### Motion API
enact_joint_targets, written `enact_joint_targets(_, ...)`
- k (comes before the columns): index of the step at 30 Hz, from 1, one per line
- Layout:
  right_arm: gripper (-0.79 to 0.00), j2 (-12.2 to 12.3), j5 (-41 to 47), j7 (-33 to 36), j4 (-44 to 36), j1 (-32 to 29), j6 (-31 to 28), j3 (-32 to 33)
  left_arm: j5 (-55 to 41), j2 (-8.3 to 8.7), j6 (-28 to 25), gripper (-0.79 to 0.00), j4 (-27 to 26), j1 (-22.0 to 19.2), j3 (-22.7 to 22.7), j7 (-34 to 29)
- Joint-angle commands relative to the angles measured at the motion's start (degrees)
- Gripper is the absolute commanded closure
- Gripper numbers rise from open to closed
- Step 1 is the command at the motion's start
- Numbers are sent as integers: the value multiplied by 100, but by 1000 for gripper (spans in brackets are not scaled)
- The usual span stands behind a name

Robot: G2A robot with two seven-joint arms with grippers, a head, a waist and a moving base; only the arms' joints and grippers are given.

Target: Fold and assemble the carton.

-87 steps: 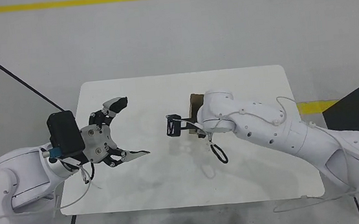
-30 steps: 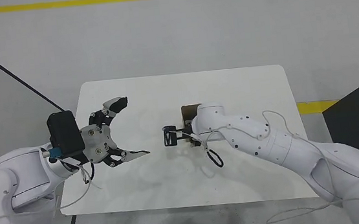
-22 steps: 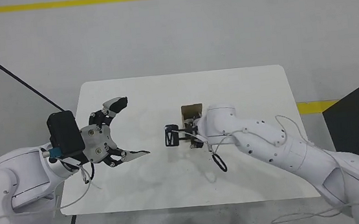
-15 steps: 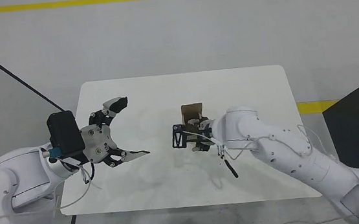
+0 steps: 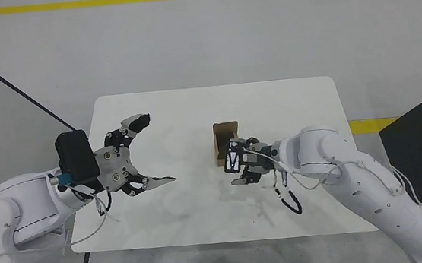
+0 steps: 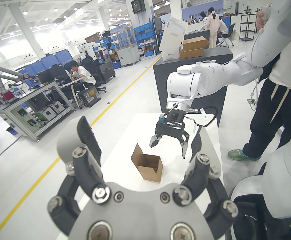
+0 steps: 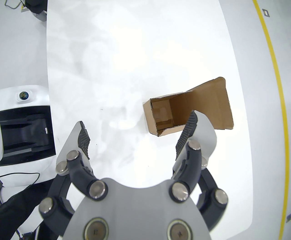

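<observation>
Arms [image 5: 327, 147]: smooth white rounded shells
Wrist plate [image 7: 136, 209]: grey metal, silver screws, black linkages
Jaws: black ribbed pads, pale backs
Cable [image 5: 293, 206]: black loop, right wrist

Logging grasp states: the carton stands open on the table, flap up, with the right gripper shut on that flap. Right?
Not quite: the right gripper is open and holds nothing, as the right wrist view shows. The carton does stand open on the table, flap up.
</observation>
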Motion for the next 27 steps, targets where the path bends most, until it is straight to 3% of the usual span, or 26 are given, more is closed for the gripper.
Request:
enact_joint_targets(1, -785, 0, 2, -2, 0, 0, 0, 1, 0, 0, 0, -785, 0, 0, 0, 0)
enact_joint_targets(4, -785, 6, 1095, -628, 353, -107, -80, 251, 0, 0, 0, -785, 0, 0, 0, 0)
enact_joint_targets(6, -785, 57, 1775, -451, 708, -100, -232, 458, 0, 0, 0, -785, 0, 0, 0, 0)
enact_joint_targets(10, -785, 137, 3944, -53, 1366, -63, -227, 842, 0, 0, 0, -785, 0, 0, 0, 0)
enact_joint_targets(14, -785, 216, 5306, 703, 1840, -42, 160, 1007, 0, 0, 0, -785, 0, 0, 0, 0)
enact_joint_targets(15, -785, 227, 5491, 816, 1973, -33, 364, 1035, 0, 0, 0, -785, 0, 0, 0, 0)
enact_joint_targets(23, -785, 227, 5491, 816, 1973, -33, 364, 1035, 0, 0, 0, -785, 0, 0, 0, 0)
enact_joint_targets(27, -785, 202, 6012, 752, 2349, -89, 701, 951, -112, -3, 76, -785, 48, 72, 103, -25)
